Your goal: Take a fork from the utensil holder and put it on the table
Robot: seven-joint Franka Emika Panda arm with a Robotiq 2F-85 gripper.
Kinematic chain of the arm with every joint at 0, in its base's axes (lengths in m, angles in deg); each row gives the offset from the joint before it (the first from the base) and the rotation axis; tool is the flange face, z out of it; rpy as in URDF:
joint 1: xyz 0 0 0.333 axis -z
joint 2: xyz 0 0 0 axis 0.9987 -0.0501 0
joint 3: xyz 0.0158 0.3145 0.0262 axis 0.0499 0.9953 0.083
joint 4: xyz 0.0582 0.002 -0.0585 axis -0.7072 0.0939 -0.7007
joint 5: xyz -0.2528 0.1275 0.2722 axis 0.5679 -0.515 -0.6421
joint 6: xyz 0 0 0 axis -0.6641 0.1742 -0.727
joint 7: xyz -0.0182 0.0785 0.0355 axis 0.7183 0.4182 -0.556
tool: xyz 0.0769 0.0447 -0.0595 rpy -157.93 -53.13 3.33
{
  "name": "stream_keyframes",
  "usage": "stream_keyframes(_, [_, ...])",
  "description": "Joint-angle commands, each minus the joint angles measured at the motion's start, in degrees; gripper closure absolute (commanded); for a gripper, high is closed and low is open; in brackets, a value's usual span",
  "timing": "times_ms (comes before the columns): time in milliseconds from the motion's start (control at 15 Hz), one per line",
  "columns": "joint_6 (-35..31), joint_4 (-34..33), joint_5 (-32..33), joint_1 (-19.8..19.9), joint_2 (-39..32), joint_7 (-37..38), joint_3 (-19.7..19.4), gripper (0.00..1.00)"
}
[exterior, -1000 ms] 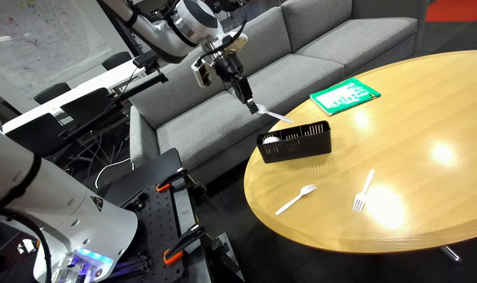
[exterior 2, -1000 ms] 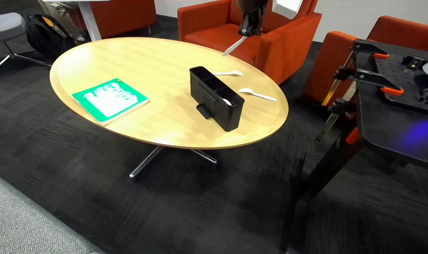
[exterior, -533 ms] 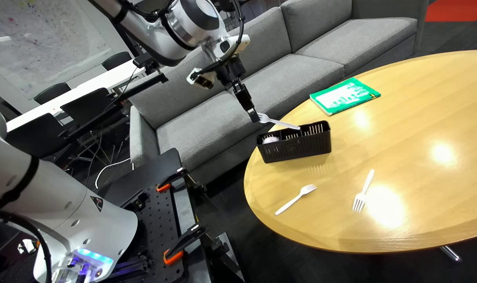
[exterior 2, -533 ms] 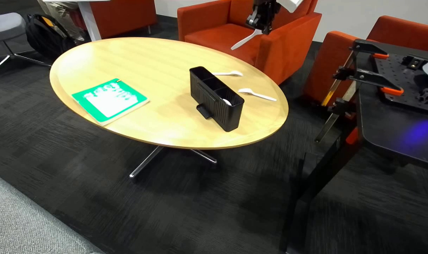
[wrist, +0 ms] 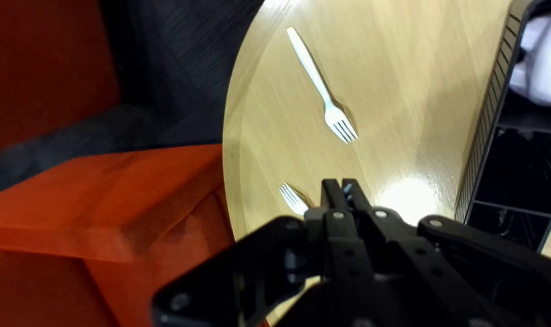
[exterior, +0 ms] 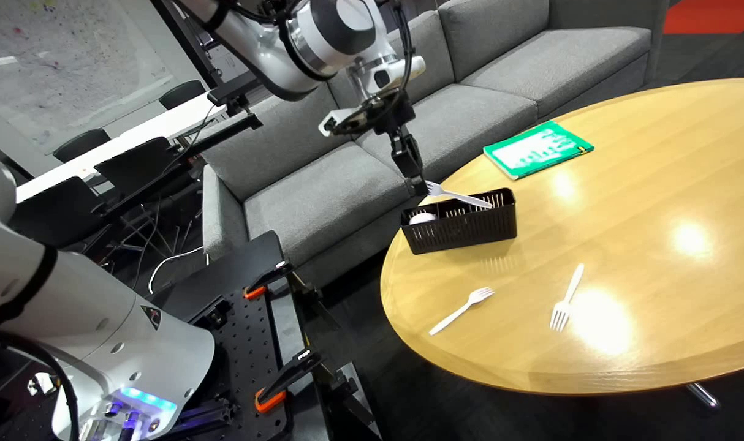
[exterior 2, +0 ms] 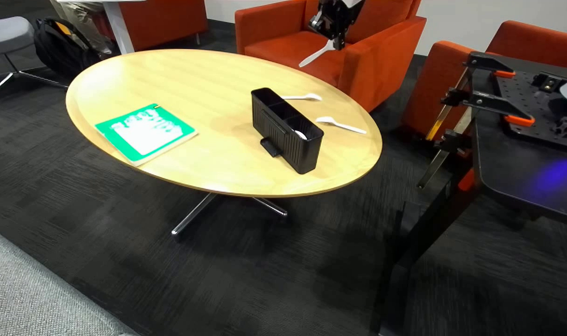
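Tool (wrist: 341, 185), clenched on a white plastic fork (exterior: 467, 198), has moved outward; the fork is clear of the utensil caddy (exterior: 464, 234); only laying it on the desk (exterior: 641, 275) seems left.

Wrist view: the right edge is cutting off the black utensil holder (wrist: 489, 122); its white contents (wrist: 550, 63) are showing blurred, kind unreadable. The bottom edge is cropping the gripper (wrist: 340, 184), which is hiding the handle of a white table fork (wrist: 294, 200). In an exterior view the gripper is covering the tine tips of the held fork (exterior: 464, 197). In an exterior view the holder is masking the handle end of that white table fork (exterior 2: 306, 97). In an exterior view the right edge is cropping the wooden table (exterior: 648, 343).
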Motion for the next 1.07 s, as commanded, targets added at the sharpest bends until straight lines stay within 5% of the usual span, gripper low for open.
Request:
stream_keyframes(0, [-8.57, -2.70, -8.53, 4.67, -4.86, -5.61, -1.20, 0.99])
stream_keyframes(467, [-23.89, -5.15, -31.15, 10.35, -15.28, -23.23, 0.44, 0.99])
stream_keyframes(1000, [-32.46, -7.60, -47.20, 10.66, -22.45, -29.94, 0.68, 0.99])
